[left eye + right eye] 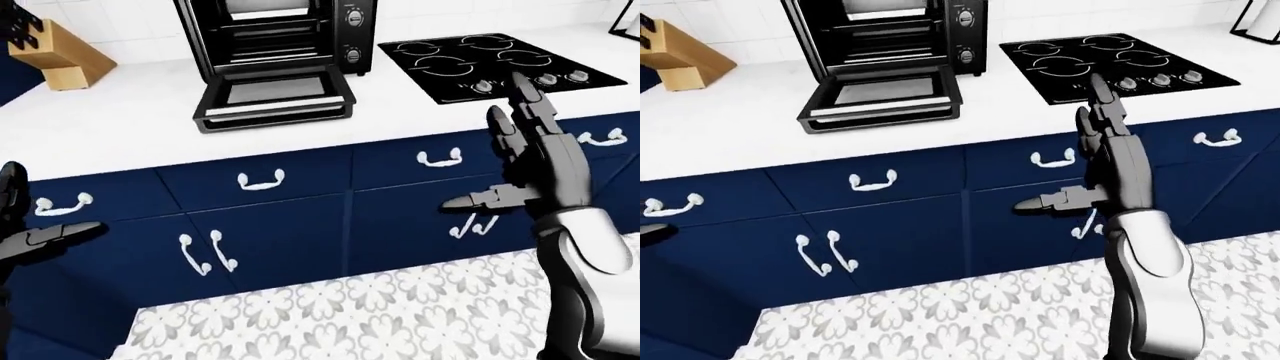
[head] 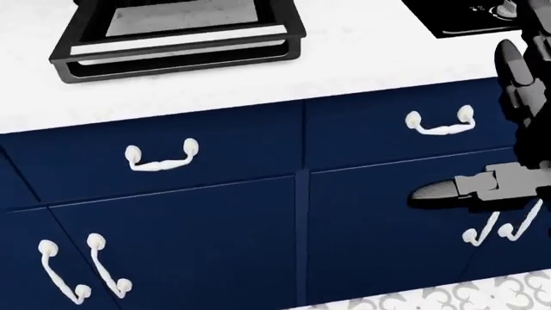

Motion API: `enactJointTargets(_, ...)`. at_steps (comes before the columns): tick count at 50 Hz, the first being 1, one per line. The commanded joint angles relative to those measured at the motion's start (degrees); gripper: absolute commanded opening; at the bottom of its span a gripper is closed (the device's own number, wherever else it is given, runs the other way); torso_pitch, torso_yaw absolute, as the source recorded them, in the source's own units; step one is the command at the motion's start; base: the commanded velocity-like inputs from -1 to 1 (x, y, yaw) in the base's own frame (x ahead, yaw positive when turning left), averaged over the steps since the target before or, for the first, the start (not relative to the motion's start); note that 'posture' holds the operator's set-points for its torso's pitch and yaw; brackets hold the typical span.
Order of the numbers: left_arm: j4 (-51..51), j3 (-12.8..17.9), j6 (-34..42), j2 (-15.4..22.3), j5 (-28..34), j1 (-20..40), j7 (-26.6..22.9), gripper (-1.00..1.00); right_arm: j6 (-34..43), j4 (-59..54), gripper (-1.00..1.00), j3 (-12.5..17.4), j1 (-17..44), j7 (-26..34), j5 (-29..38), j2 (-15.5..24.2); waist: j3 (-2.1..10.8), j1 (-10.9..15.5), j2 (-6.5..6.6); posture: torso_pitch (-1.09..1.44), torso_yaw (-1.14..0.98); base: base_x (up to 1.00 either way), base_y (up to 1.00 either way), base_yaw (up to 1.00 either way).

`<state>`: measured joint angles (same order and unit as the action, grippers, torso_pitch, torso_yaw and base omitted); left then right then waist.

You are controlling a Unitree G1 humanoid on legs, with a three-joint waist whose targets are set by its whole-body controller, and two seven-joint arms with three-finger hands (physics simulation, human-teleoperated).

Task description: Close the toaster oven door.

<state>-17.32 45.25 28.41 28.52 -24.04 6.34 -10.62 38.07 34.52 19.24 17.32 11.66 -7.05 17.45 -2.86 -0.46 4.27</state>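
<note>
A long white counter (image 1: 120, 135) over a run of navy cabinets (image 1: 280, 240) with white handles fills most of the eye views, and the black toaster oven (image 1: 275, 34) is set on it toward the top, a little left of centre. Its door (image 1: 272, 97) is seen dropped fully open, lying flat on the counter with the glass pane facing up and the dark handle bar along the edge nearest the cabinets. The step in hand is judged to be the approach: nothing is touched yet, and both hands are held well apart from the door. The right hand (image 1: 535, 161) is raised in the right part of the left-eye view, its fingers spread and straight with the thumb pointing left, clamped on nothing; the left hand (image 1: 30, 236) is glimpsed only at the left edge, low against the cabinets, fingers apparently extended and holding nothing. For the next move, a hand would probably have to be carried up over the counter edge and brought under or against the door's handle edge, so that the door can be swung upward on its hinge until it meets the oven body. A black cooktop (image 1: 500, 64) is set into the counter just right of the oven, and a wooden knife block (image 1: 60, 52) stands at far left; neither appears to block the door's swing.
</note>
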Motion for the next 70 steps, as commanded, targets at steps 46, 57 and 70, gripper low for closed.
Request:
enactJointTargets(46, -3.8, 2.0, 0.9, 3.3, -1.9, 1.6, 0.2, 1.00, -0.2, 0.8, 1.00, 3.1, 3.6, -1.8, -2.5, 3.6, 0.76, 0.4, -6.22, 0.00, 0.00, 0.28, 0.22, 0.00)
enactJointTargets(57, -3.2, 2.4, 1.1, 4.0, -2.3, 1.9, 0.5, 1.00, -0.3, -0.7, 1.00, 4.1, 4.6, -2.6, -3.8, 5.3, 0.50, -0.3, 1.02, 0.00, 0.00, 0.27, 0.06, 0.00)
enactJointTargets(70, -2.8, 2.6, 1.5, 5.0, -2.9, 2.5, 1.1, 1.00, -0.8, -2.7, 1.00, 5.4, 5.9, -3.8, -4.8, 7.1, 0.79, 1.6, -4.90, 0.00, 0.00, 0.18, 0.03, 0.00)
